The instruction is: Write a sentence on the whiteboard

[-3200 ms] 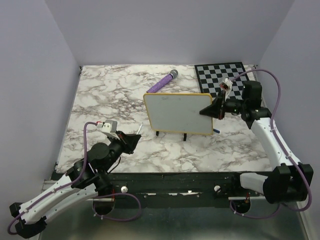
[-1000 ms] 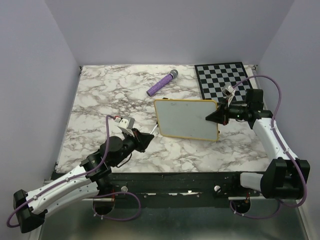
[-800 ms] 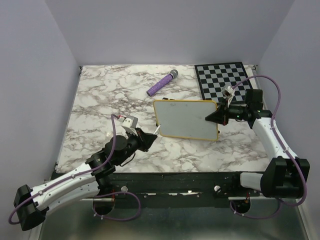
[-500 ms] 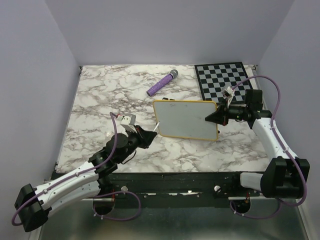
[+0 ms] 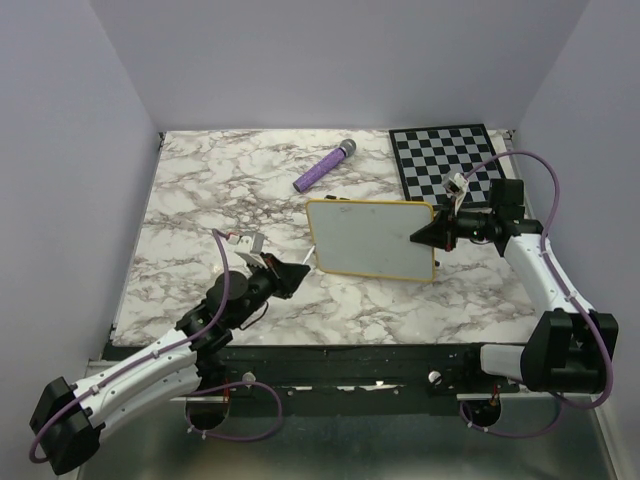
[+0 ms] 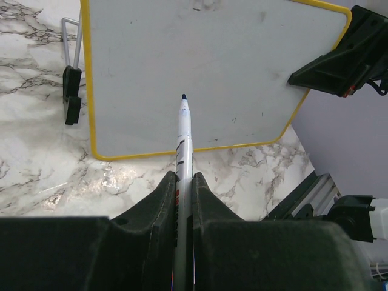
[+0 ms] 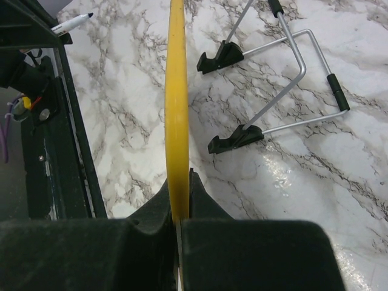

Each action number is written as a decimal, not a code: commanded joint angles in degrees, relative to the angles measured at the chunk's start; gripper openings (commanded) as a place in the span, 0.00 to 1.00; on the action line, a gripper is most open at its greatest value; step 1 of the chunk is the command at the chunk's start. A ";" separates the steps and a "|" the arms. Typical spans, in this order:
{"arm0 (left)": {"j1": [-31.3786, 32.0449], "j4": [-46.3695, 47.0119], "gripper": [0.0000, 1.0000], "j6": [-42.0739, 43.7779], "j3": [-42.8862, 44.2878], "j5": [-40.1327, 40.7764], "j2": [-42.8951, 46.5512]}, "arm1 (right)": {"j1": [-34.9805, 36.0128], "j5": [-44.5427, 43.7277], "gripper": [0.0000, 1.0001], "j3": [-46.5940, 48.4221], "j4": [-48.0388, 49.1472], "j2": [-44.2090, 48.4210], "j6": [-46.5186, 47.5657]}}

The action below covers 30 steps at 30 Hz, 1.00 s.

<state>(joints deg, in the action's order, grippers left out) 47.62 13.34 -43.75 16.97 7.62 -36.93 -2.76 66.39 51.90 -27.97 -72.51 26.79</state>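
Right claw [image 5: 420, 236] is pinching the whiteboard's [image 5: 368, 238] right edge mid-surface. Left claw [image 6: 183, 182] is clamping the marker [image 6: 183, 130], tip hovering near its edge. Pressing hard risks pivoting the board in that thin grip, smearing strokes.

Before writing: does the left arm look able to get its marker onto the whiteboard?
Probably yes: the marker in the left gripper points at the whiteboard, nothing between; the right gripper clamps only its edge.
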 commanded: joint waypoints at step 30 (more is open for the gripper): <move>-3.41 12.32 0.00 -4.24 -1.77 -2.17 -7.46 | -0.40 -2.41 0.00 0.04 -0.69 -1.67 -0.59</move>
<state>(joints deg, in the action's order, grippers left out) 44.58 23.11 -46.94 14.35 6.72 -44.27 -2.96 66.35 51.90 -27.99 -73.45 25.36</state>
